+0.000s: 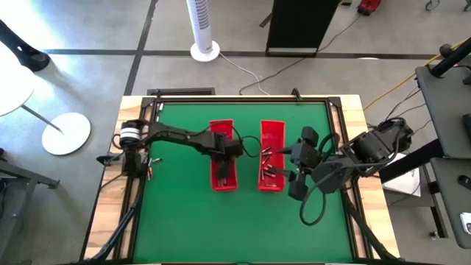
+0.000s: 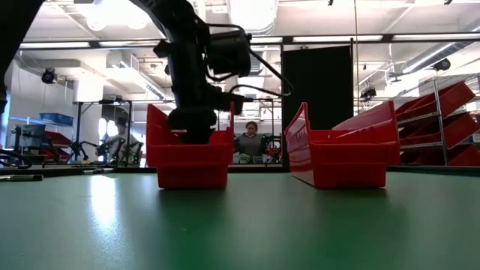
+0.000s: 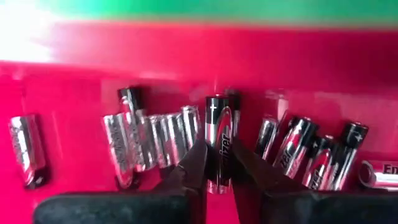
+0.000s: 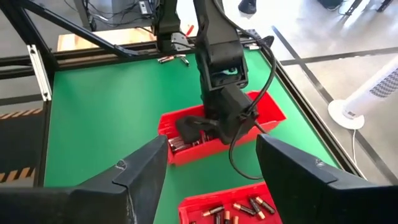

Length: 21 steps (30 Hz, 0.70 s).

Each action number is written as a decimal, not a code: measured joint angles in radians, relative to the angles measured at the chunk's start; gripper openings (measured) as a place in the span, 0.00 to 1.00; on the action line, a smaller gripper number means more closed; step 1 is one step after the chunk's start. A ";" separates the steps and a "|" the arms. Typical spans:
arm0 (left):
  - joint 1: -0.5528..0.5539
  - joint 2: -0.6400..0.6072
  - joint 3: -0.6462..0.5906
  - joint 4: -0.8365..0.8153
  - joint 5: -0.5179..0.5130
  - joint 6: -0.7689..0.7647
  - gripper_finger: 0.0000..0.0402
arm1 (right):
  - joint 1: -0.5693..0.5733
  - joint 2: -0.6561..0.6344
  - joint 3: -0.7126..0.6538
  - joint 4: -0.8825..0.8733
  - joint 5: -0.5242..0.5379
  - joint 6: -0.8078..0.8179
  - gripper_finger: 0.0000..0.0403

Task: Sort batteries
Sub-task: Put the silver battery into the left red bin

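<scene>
- Closest to the lens, the left gripper (image 3: 214,171) has its two dark fingers (image 3: 189,168) clamped on one upright battery (image 3: 217,146), black and silver, plus mark on its upper end.
- That held battery sits between the fingertips, low inside the left red tray (image 1: 223,165); the gripper reaches down into this tray.
- Behind the held battery, against the tray wall, lie roughly a dozen more batteries (image 3: 149,140) leaning in a row; one silvery one (image 3: 25,149) lies apart to the side, and one at the frame edge is cut off.
- There are two red trays: the right red tray (image 1: 271,156) stands just beside the left one on the green table (image 1: 184,213), with a narrow gap between.
- The right tray holds a scatter of small batteries (image 4: 239,211) with reddish ends; an exact count is hard to make out.
- The right gripper (image 1: 298,171) hovers at the outer side of the right tray, fingers (image 4: 146,168) spread wide apart, nothing between them.
- A few loose batteries (image 1: 149,163) lie near the left arm's base, well away from the left tray; they are too small to count.
- From table height, the tray walls hide everything inside.
- A person (image 2: 250,141) sits in the room beyond, seen between the two trays.
</scene>
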 joint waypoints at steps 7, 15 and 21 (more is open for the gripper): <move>0.000 0.012 0.000 0.017 -0.003 0.047 0.08 | 0.000 -0.008 0.000 -0.017 0.002 -0.004 0.65; 0.000 0.003 0.000 -0.007 -0.002 0.111 0.31 | 0.000 -0.012 0.000 -0.018 0.001 -0.027 0.72; -0.006 -0.085 0.064 -0.083 0.015 0.102 0.46 | -0.003 -0.038 0.000 -0.019 0.007 -0.051 0.76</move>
